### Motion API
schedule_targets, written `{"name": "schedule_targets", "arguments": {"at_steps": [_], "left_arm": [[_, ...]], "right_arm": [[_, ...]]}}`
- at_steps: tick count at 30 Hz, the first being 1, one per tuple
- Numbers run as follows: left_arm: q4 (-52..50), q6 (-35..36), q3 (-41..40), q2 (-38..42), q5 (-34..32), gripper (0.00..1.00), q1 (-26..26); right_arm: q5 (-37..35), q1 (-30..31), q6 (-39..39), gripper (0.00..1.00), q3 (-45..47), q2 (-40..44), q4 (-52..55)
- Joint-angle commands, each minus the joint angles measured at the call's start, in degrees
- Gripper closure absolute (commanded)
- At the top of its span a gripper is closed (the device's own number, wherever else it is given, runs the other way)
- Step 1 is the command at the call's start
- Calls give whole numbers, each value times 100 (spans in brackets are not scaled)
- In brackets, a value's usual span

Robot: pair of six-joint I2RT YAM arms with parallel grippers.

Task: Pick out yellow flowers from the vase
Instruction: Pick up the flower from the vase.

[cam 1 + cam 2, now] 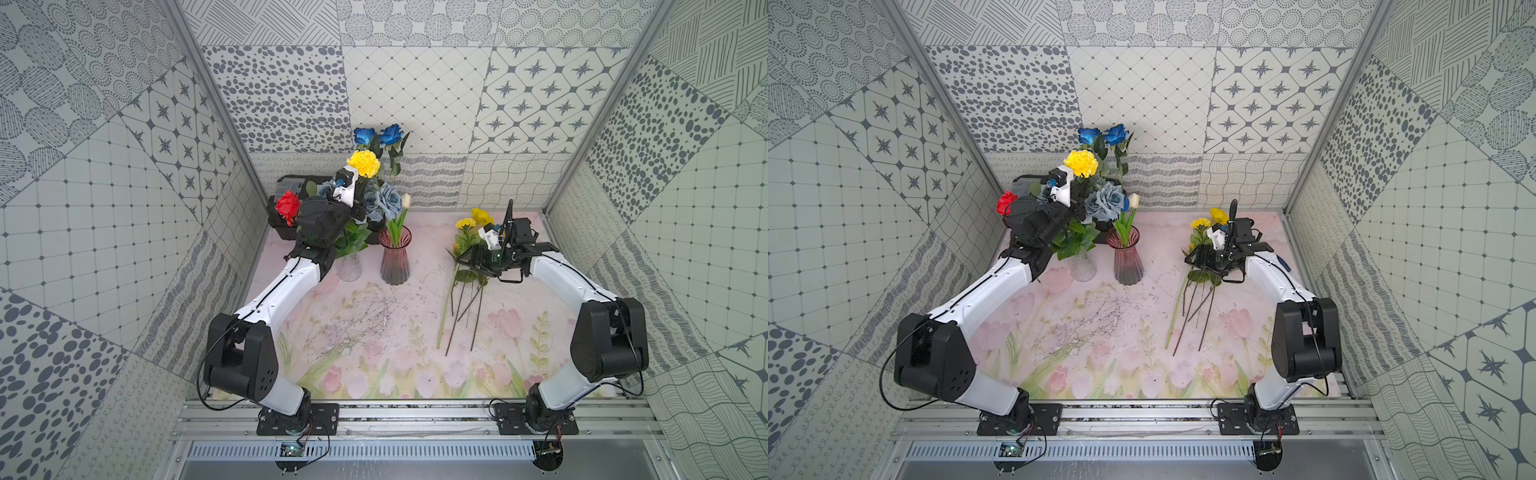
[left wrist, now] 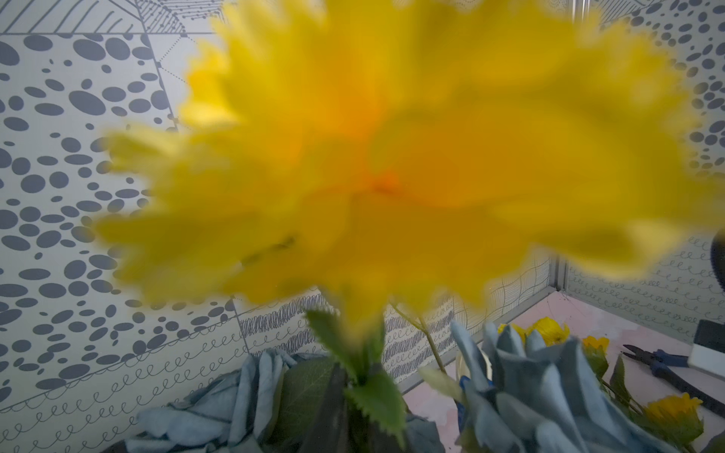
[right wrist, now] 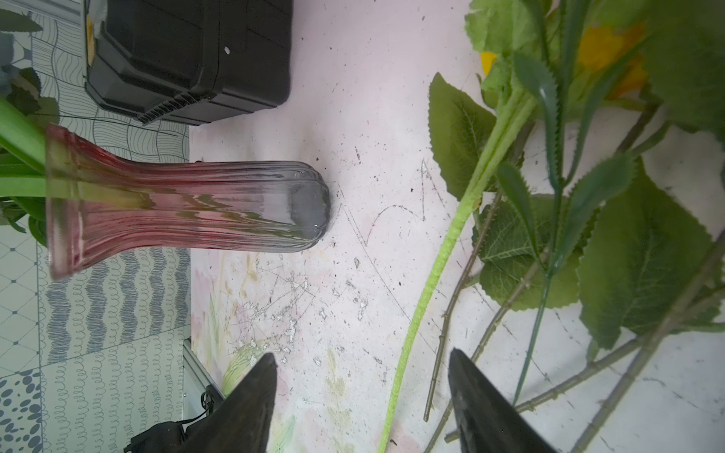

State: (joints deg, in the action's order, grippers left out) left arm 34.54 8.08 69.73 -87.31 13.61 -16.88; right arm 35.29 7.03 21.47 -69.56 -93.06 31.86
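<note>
As only its wrist shows, left gripper (image 2: 357, 431): clamped on carnation (image 2: 392, 176) stem.
Right gripper (image 3: 361, 404): wide, pink vase (image 3: 188, 204) ahead, stems (image 3: 431, 255) beside.

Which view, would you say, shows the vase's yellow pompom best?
The top views: in both, the yellow pompom is whole and sharp. The left wrist shows only a blur; the right wrist misses it.

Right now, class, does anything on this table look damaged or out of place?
The table mat is damaged: scratches and flaked patches mark its middle, in front of the red vase. What looks like pliers also lie beside the laid-out yellow flowers, odd among blooms.
</note>
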Motion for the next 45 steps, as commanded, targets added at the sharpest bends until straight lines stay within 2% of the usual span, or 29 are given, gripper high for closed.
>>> {"name": "schedule_targets", "arguments": {"at_steps": [1,12,35,38,42,45], "left_arm": [[26,-17,187,71,99,91,-6],[-665,-113,901,358,366,90,-5],[-1645,-959,2108,1305,953,90,1],[-1758,-1087,2210,1448,956,90,3],[-2125,-1198,2298,1693,898,90,1],[-2418,-1234,2237,1954,809,91,1]], "right_arm": [[75,-8,67,30,-6,-65,-206],[100,-8,106,30,46,-23,-297],[145,-8,157,26,171,61,-469],[78,-8,158,19,195,102,-491],[-4,-17,247,3,358,262,-743],[9,-17,321,2,506,411,-1022]]}}
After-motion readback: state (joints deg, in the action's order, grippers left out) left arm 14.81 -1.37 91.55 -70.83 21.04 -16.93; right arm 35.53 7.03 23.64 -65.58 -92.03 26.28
